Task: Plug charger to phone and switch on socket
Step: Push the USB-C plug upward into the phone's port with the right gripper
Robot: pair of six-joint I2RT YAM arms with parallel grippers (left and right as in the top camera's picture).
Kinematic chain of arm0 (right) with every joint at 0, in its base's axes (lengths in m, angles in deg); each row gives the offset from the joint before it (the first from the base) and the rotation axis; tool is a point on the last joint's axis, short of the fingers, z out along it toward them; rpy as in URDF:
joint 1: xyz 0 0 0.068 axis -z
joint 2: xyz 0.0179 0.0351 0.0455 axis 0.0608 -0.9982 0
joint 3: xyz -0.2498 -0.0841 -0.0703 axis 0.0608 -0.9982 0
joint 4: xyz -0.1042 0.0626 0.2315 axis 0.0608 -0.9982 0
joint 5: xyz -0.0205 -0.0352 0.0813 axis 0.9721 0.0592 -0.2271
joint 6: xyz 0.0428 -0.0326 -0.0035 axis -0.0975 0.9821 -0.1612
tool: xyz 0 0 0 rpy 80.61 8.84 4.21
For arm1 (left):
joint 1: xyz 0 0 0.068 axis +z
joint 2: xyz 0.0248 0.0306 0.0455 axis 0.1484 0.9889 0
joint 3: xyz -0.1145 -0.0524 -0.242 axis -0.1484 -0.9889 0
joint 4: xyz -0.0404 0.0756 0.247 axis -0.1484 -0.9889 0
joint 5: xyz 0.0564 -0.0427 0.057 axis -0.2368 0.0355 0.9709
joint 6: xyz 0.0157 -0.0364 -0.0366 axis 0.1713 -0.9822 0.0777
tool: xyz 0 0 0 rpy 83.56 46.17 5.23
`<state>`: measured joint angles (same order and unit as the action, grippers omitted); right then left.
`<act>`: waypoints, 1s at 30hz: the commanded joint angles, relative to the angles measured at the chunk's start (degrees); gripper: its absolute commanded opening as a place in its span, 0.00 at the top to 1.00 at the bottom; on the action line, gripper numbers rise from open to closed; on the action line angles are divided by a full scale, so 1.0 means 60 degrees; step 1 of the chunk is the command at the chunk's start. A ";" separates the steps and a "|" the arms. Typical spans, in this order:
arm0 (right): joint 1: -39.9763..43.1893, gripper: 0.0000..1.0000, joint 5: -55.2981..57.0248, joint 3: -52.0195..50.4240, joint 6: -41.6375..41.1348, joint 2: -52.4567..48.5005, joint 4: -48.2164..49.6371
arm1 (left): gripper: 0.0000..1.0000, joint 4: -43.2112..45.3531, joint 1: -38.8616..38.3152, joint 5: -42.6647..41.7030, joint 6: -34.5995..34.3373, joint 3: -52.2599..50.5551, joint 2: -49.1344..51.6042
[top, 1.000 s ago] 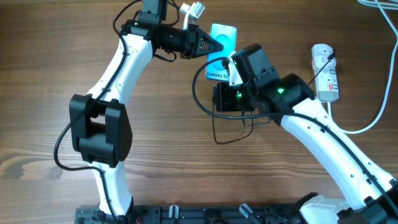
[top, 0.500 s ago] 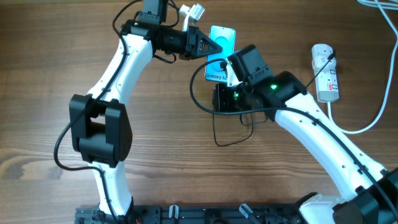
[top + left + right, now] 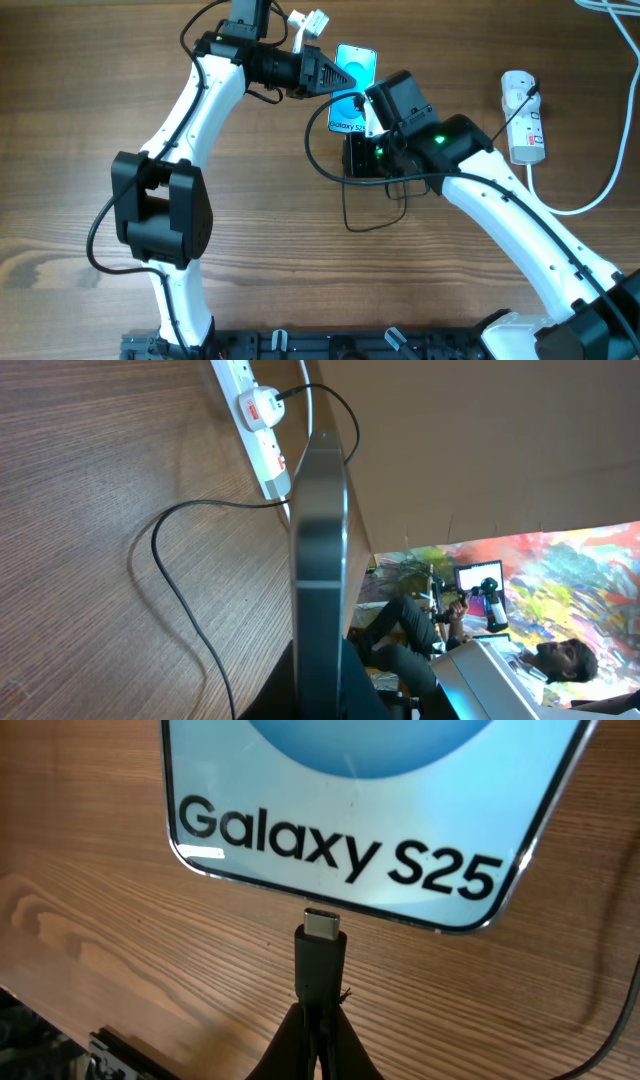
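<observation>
The phone (image 3: 352,85) has a turquoise screen with "Galaxy S25" text and is held up over the table's back middle. My left gripper (image 3: 338,74) is shut on the phone's side; in the left wrist view its edge (image 3: 318,560) runs straight up. My right gripper (image 3: 366,128) is shut on the charger's black connector (image 3: 321,955). The metal tip sits just below the phone's text end (image 3: 340,850), a small gap apart. The black cable (image 3: 345,200) loops on the table. The socket (image 3: 524,118), a white power strip, lies at the right and also shows in the left wrist view (image 3: 255,420).
A thick white cord (image 3: 615,150) curves from the socket along the right edge. A black plug cable (image 3: 512,125) runs into the socket. Bare wooden table (image 3: 80,150) lies to the left and front.
My right gripper has held the connector almost still just below the phone's text end. My left gripper has held the phone almost still.
</observation>
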<state>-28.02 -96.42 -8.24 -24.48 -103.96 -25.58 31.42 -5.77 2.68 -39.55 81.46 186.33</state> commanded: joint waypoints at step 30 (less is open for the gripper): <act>-0.0058 0.96 0.0200 0.0160 0.0058 -0.0091 -0.0025 | 0.96 -0.0113 0.0051 -0.0200 0.0215 0.0022 -0.0444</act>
<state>-28.24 -95.59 -8.24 -24.08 -103.96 -25.67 30.74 -5.75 2.70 -39.55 81.46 186.33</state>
